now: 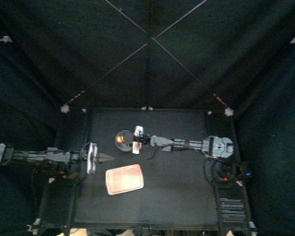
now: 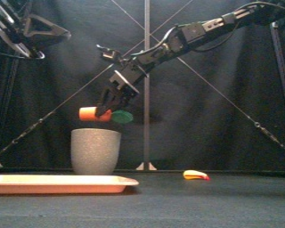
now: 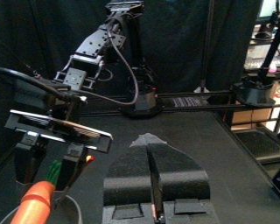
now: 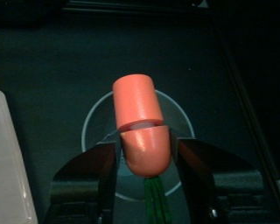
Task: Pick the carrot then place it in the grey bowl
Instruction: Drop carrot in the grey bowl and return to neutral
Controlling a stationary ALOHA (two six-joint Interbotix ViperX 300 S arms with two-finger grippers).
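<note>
The right gripper [image 2: 114,96] was clamped on the carrot [image 2: 92,113], which hung just above the grey cup [image 2: 95,150]; the placing step was in hand; next it likely needed lowering and release; the left gripper [image 3: 150,144] rested aside, jaws together.

Carrot [image 2: 88,113] orange w/ green top, bowl [image 2: 95,150] grey, tray [image 2: 56,183] pink.

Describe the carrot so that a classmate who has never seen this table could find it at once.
On the black table stands a tall grey cup. Right above it the right pincer grips the carrot, held level in the air. It is orange with a green top, and the only toy off the table; the small yellow toy lies flat.
</note>
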